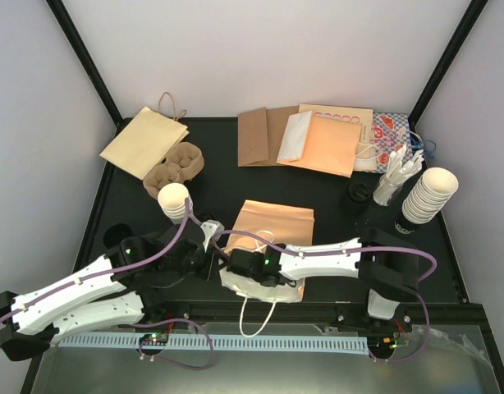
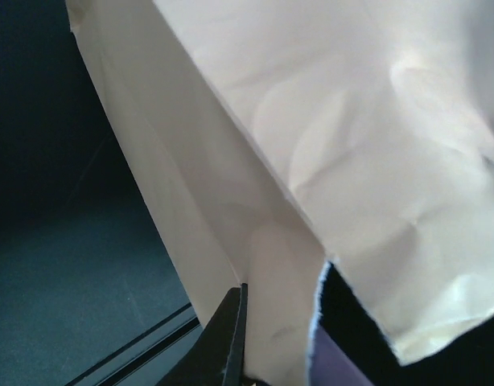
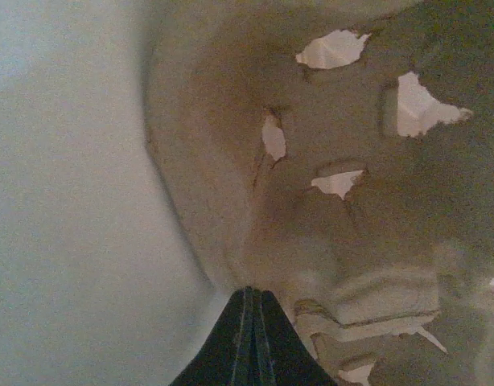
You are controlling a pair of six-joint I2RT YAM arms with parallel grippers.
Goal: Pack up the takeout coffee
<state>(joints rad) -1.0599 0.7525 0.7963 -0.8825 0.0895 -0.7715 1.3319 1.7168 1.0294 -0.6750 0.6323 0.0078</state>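
A brown paper bag (image 1: 275, 223) is held open in the middle of the table, its mouth and white string handle (image 1: 258, 316) toward the arms. My left gripper (image 1: 213, 233) is at the bag's left edge, and in the left wrist view it (image 2: 279, 310) is shut on a cream paper flap (image 2: 311, 145). My right gripper (image 1: 235, 264) is at the bag's mouth. In the right wrist view its fingers (image 3: 253, 293) are pressed together at the edge of a pulp cup-carrier tray inside the bag. A small dark-lidded cup (image 1: 356, 194), possibly the takeout coffee, stands at the right and is hard to make out.
A pulp cup-carrier tray (image 1: 175, 164) and a flat bag (image 1: 144, 141) lie at the back left. A stack of lidless cups (image 1: 175, 201) stands by the left arm. More flat bags (image 1: 318, 139) lie at the back, with another cup stack (image 1: 428, 195) and stirrers (image 1: 396, 180) at the right.
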